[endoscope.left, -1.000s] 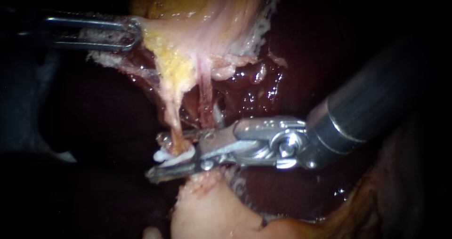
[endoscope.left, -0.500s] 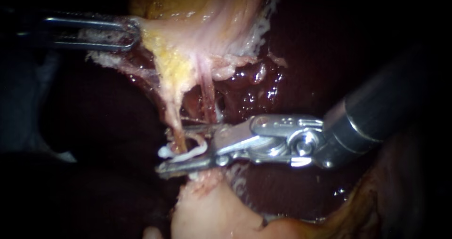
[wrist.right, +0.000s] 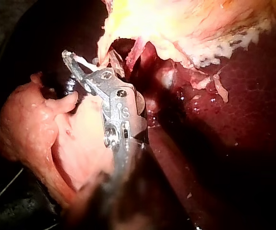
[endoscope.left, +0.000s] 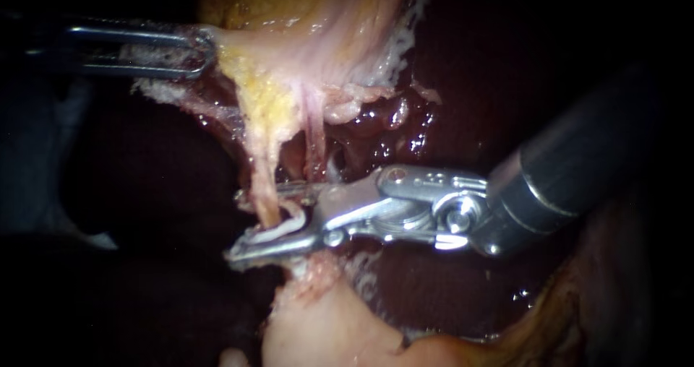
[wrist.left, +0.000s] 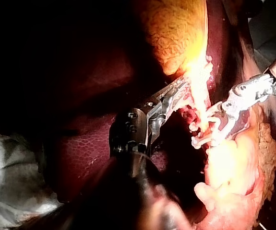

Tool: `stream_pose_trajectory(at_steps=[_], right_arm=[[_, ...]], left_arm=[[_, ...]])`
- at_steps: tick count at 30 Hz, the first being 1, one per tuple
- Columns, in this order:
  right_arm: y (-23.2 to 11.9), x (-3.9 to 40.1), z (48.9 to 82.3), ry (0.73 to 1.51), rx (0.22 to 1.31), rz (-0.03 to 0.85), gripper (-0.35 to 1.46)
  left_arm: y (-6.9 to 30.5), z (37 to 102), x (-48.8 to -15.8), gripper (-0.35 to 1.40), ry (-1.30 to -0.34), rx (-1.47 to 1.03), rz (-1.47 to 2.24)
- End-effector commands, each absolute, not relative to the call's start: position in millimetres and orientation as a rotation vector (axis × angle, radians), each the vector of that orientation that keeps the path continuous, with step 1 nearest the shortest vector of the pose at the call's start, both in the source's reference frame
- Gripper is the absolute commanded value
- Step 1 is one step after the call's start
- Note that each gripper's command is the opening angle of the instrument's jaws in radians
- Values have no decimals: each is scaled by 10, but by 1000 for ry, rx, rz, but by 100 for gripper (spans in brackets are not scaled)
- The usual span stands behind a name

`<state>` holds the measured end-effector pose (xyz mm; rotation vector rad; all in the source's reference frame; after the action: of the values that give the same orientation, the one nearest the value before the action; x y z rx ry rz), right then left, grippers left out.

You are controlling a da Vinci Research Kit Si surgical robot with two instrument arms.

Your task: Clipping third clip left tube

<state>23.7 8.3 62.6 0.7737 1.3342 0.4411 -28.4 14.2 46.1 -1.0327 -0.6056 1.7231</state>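
Observation:
In the endoscope view the left tube (endoscope.left: 264, 186), a pale yellow strand, hangs from the gallbladder (endoscope.left: 303, 27). My right instrument (endoscope.left: 237, 224) reaches across it with one jaw above and one below, holding a white clip (endoscope.left: 280, 225) that curves around the tube. The thinner pink right tube (endoscope.left: 315, 147) runs just beside it. My left instrument (endoscope.left: 196, 50) is shut on the gallbladder's edge and holds it taut. The left wrist view shows my left instrument (wrist.left: 182, 92) gripping that tissue, with the clip (wrist.left: 204, 140) ahead. The right wrist view shows my right instrument (wrist.right: 78, 66).
Dark red liver (endoscope.left: 405, 132) lies behind and around the tubes. A pale pink lump of tissue (endoscope.left: 318, 324) sits right under my right instrument's jaws. Its thick dark shaft (endoscope.left: 578, 165) fills the right side.
My right instrument drew back to the right, then slid left again across the left tube and tilted up a little. The clip now sits further around the tube. The left instrument has held still.

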Motion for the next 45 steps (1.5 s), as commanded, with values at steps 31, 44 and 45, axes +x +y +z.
stream_pose_trajectory(at_steps=[31, 44, 45], right_arm=[[132, 237, 563, 1455, 865, 511, 49], [110, 241, 519, 1473, 967, 446, 48], [111, 241, 518, 1476, 968, 447, 48]], left_arm=[[143, 462, -287, -35, -604, -1032, 1722], [144, 464, -285, -35, -605, -1032, 1723], [144, 464, -285, -35, -605, -1032, 1723]])
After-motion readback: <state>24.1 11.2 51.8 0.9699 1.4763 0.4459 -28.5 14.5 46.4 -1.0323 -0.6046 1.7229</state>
